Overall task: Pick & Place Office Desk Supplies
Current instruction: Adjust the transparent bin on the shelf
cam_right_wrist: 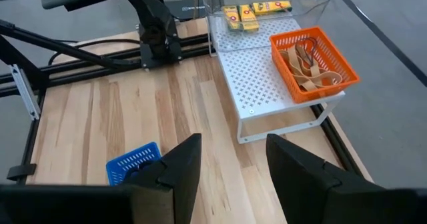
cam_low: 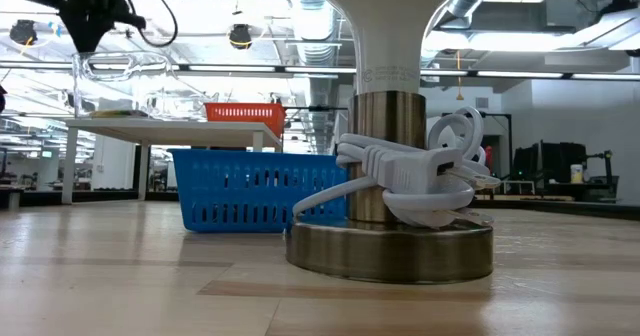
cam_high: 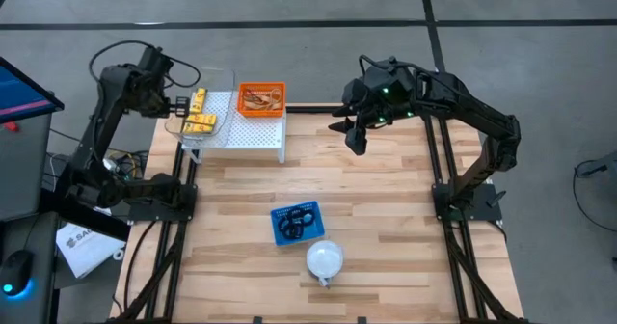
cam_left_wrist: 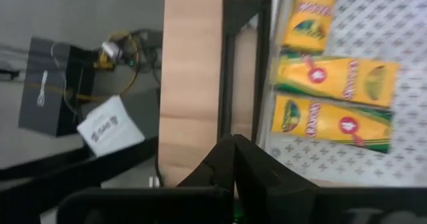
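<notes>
Three yellow boxes [cam_left_wrist: 330, 101] lie in a clear tub [cam_right_wrist: 313, 1] on a white perforated shelf [cam_high: 255, 133] at the table's far left. Beside the tub, an orange basket [cam_high: 261, 99] holds tan rubber bands [cam_right_wrist: 307, 67]. A blue basket [cam_high: 296, 223] with black rings [cam_high: 292, 229] stands on the table near the middle. My left gripper [cam_high: 178, 103] hovers at the tub's left edge, shut [cam_left_wrist: 233, 151], holding nothing. My right gripper [cam_high: 353, 136] hangs open [cam_right_wrist: 230, 167] above the table's far middle part, a short way to the right of the shelf.
A white dome lamp [cam_high: 325, 259] with its coiled cord [cam_low: 420, 171] stands just nearer than the blue basket [cam_low: 250, 191]. Bare wood lies between the shelf and the blue basket. Black frame rails [cam_high: 159, 237] run along the table's left and right sides.
</notes>
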### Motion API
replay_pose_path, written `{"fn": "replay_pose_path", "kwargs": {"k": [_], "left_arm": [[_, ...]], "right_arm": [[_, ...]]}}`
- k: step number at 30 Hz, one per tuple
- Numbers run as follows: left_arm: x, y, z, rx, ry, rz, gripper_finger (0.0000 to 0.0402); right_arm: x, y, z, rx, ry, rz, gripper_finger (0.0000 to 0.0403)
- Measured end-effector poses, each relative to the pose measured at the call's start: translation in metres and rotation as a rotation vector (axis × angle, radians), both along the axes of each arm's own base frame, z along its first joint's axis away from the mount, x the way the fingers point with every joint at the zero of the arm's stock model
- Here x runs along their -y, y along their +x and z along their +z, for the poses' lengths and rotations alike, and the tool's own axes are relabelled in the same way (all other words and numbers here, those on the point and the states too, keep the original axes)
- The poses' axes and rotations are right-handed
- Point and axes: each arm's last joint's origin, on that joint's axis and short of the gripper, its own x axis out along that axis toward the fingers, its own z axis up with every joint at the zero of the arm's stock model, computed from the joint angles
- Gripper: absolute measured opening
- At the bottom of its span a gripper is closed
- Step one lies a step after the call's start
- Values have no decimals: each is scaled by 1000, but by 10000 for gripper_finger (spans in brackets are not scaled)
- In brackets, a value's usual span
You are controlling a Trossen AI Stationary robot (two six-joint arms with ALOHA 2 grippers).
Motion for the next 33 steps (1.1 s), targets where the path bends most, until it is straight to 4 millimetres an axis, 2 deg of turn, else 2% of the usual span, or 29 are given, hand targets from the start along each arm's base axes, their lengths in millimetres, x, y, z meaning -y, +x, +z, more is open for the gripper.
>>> {"fn": "replay_pose_path", "kwargs": {"k": [6, 12, 33], "left_arm": [[-1, 0, -17, -29, -43, 49, 0], [-1, 1, -23, -6, -74, 49, 0], [0, 2, -23, 39, -105, -17, 0]], "right_arm": [[-1, -2, 1, 2, -11, 10, 166], [-1, -3, 2, 4, -20, 17, 166], [-1, -3, 2, 8, -6, 6, 166]]}}
